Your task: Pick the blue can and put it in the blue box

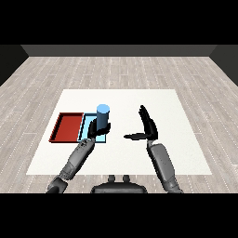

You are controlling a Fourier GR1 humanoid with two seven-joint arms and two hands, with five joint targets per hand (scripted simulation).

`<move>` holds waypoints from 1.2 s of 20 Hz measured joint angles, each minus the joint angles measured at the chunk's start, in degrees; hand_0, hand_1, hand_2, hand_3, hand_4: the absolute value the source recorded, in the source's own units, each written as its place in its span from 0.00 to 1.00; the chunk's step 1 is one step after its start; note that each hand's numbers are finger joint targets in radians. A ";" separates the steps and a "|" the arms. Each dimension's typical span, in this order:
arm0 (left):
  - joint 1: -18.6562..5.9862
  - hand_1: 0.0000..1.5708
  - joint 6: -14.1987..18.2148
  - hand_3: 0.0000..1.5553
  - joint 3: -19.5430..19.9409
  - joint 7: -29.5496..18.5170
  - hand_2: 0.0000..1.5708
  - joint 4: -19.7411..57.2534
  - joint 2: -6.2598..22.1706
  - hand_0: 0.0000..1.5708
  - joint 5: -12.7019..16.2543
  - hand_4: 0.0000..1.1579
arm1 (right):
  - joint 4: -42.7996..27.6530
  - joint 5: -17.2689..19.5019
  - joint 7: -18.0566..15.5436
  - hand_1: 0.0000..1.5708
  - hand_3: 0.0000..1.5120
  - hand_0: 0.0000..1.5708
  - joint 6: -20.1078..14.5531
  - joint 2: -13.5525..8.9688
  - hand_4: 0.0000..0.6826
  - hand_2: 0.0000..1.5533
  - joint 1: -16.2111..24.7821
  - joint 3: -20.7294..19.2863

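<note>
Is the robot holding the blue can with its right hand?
No, the left robot hand is curled round the blue can over the light blue tray, while the right robot hand is open and apart from it.

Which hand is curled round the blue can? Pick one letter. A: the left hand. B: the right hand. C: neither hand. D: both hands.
A: the left hand is curled round the blue can over the light blue tray, while the right hand stands open and apart from it.

light blue tray (pixel 86 124) partly hidden by left robot hand (pixel 96 128)
</note>
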 measured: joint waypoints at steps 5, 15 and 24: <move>-3.05 1.00 -1.24 0.96 3.70 3.06 1.00 6.12 4.06 1.00 -1.36 0.95 | -0.52 -2.09 -1.19 0.00 0.00 0.00 1.08 0.16 0.00 0.00 2.85 -1.63; -10.95 0.57 2.52 0.35 0.01 19.31 0.49 24.71 10.75 0.57 -12.86 0.79 | 3.06 -4.27 -3.11 0.00 0.00 0.00 0.61 0.45 0.00 0.00 3.01 -4.78; -21.83 0.84 0.17 0.00 -2.06 29.92 0.73 46.17 5.36 0.84 -19.20 0.71 | 9.75 -6.01 -4.96 0.00 0.00 0.00 1.67 0.00 0.00 0.00 1.04 -8.27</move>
